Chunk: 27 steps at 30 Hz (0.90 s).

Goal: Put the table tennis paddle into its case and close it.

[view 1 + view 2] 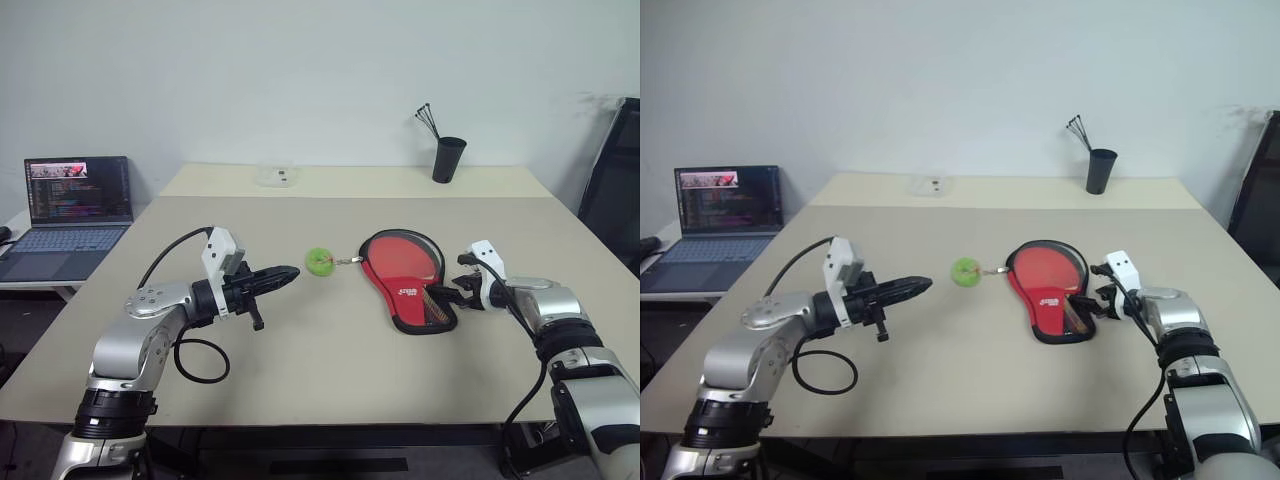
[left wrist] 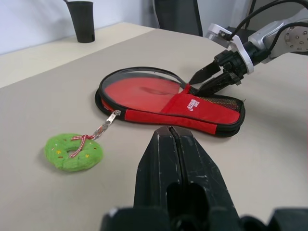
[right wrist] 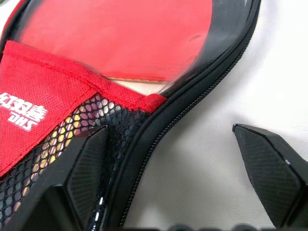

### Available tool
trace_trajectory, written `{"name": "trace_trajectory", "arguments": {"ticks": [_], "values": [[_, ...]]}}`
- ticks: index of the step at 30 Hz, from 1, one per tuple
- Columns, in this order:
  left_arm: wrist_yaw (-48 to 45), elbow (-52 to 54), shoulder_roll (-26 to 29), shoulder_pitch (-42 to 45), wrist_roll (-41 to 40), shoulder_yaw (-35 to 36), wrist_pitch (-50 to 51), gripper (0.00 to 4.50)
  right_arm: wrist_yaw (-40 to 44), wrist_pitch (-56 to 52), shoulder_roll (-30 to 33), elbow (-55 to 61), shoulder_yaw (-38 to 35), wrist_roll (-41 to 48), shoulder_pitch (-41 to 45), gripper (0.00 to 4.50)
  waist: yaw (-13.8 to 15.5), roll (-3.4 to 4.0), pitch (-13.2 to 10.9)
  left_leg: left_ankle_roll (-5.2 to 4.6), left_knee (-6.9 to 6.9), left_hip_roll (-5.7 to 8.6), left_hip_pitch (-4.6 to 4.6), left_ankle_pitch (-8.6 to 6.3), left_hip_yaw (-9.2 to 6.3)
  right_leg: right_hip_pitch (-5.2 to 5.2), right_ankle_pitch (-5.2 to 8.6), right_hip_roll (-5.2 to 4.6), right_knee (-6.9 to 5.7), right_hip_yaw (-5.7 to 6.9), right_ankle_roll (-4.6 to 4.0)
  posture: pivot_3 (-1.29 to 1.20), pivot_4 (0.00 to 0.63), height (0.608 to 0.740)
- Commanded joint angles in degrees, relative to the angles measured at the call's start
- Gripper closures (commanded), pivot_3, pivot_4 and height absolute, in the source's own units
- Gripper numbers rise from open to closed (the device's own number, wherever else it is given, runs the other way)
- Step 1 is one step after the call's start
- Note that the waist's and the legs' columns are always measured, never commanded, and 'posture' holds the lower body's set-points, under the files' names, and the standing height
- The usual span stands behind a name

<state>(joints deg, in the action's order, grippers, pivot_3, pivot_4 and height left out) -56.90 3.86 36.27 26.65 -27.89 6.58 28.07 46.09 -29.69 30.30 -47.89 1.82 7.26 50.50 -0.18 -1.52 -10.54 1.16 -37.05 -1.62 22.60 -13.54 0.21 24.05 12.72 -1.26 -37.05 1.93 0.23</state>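
Astride case (image 3: pixel 57 120) edge, right fingers (image 3: pixel 269 168) spread

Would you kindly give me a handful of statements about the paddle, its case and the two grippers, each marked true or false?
1. The table tennis paddle lies inside the case, its red face showing. True.
2. The case is zipped fully closed. False: its round end is open.
3. The right gripper has open jaws at the case's narrow end. True.
4. The left gripper holds the green ornament. False: its jaws are shut on nothing, apart from the ornament.
5. A black cup stands at the table's far side. True.
6. The case lies next to the laptop. False: the laptop is off to the robot's left.
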Motion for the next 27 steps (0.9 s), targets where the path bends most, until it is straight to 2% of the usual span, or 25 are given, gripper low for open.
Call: {"name": "trace_trajectory", "arguments": {"ticks": [1, 8, 12, 15, 23, 27], "values": [[-0.26, 0.56, 0.68, 1.16, -0.10, 0.25, -1.28, 4.50, -0.08, -2.68, -2.48, 0.09, 2.38, -1.74, -2.28, 1.16, -0.11, -0.07, 0.06, 0.00, 0.00, -0.01, -0.01, 0.00, 0.00, 0.00, 0.01, 0.00, -0.01, 0.00, 0.01, 0.00, 0.150, 0.740], [-0.69, 0.98, 1.79, -0.41, -0.06, 0.92, -1.49, 4.50, -1.12, -4.33, -5.66, -1.46, 2.42, -2.48, -2.35, 3.37, -1.44, -0.38, 0.35, 0.00, 0.02, -0.08, -0.25, 0.00, 0.07, -0.12, 0.05, 0.06, -0.04, -0.06, 0.05, 0.00, 0.150, 0.740], [-1.97, 1.80, 2.93, -2.64, -1.24, 1.51, -0.89, 4.50, -1.73, -7.82, -6.83, 0.33, 0.65, -0.66, -2.82, 4.48, -1.57, -0.43, 0.39, 0.00, 0.10, -0.08, -0.83, -0.01, 0.09, -0.62, 0.14, 0.06, 0.01, -0.13, -0.05, 0.00, 0.150, 0.740], [-4.99, 2.98, 5.14, -5.83, -2.65, 1.62, -0.08, 4.50, -5.09, -12.82, -8.66, 5.13, -2.53, 1.96, -3.29, 4.48, -1.61, -0.48, 0.43, 0.00, 0.12, -0.13, -0.83, -0.01, 0.04, -0.62, 0.17, 0.07, -0.02, -0.16, -0.12, 0.00, 0.150, 0.740], [-11.80, 6.49, 10.50, -14.27, -5.00, 2.45, -0.10, 4.50, -16.62, -35.84, -17.83, 35.11, -8.82, 9.98, -10.36, 4.48, -1.73, -0.47, 0.43, 0.01, 0.39, -0.36, -0.67, -0.02, 0.00, -0.27, 0.33, 0.07, -0.10, -0.18, -0.40, 0.00, 0.150, 0.740], [-13.88, 7.72, 11.78, -16.29, -5.28, 2.01, -0.90, 4.50, -22.28, -42.62, -21.75, 45.29, -10.22, 10.64, -13.86, 4.48, -1.72, -0.46, 0.42, 0.01, 0.58, -0.88, -0.60, -0.02, 0.14, 0.02, 0.35, 0.24, -0.18, -0.27, -0.45, 0.00, 0.150, 0.740]]}}
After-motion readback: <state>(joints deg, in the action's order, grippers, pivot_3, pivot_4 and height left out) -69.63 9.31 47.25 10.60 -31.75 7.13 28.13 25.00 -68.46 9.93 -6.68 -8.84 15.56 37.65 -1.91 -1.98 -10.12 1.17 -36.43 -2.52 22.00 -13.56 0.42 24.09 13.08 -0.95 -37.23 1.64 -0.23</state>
